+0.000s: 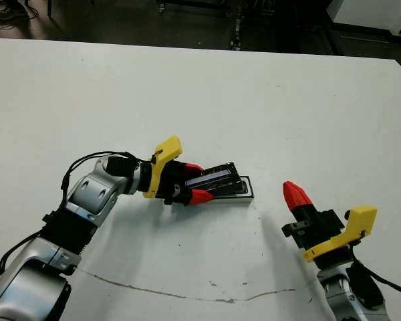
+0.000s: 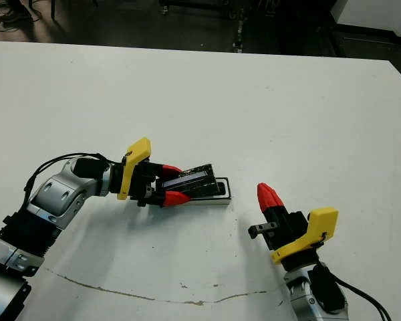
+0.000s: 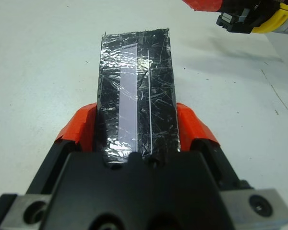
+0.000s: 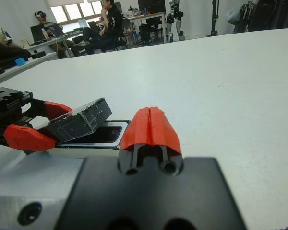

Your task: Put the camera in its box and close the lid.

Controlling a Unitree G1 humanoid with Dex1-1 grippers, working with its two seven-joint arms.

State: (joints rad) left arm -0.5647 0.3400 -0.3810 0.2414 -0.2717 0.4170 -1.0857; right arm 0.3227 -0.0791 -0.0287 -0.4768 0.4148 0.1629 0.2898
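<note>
Near the middle of the white surface (image 1: 267, 100), one box (image 1: 244, 194) lies flat. One lid (image 1: 217, 177) is tilted above it, gripped across its long sides by the left end effector (image 1: 195, 182). Right end effector (image 1: 295, 194) sits just beside the box, apart from it, fingers pressed together on nothing. Wide bare room runs to the far edge. Whether the camera lies inside is hidden.
</note>
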